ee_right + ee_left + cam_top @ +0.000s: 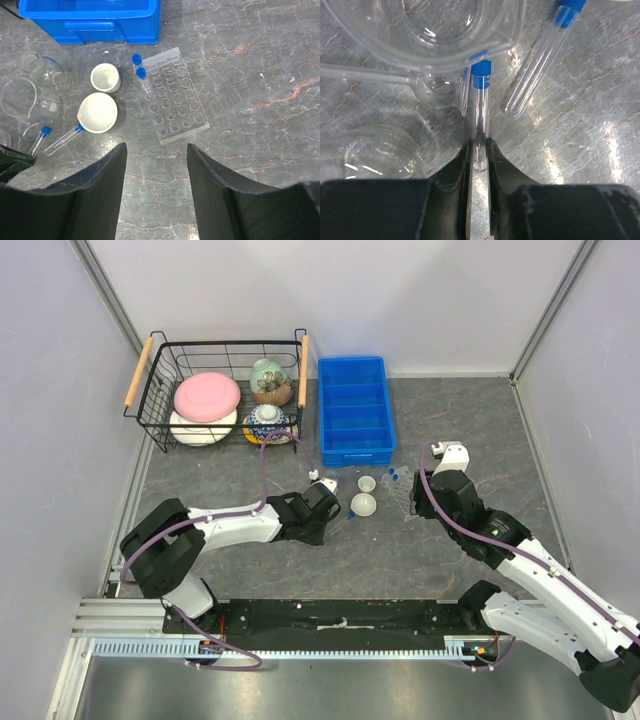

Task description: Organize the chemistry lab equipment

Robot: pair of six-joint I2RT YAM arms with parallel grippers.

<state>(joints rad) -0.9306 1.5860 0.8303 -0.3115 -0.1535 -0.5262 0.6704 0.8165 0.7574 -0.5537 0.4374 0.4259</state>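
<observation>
Here, left claw pinches a blue-capped tube.

A black wire basket with wooden handles is seen at ten o'clock on the grey table. In it a pink plate is laid over a white bowl, beside patterned pots. A blue compartment tray is set just beside the basket, at twelve o'clock. Near the centre a small white dish is placed, with a larger dish at its six o'clock. The left gripper is found at the dishes' nine o'clock, with blue-capped tubes and the right gripper at their three o'clock.
</observation>
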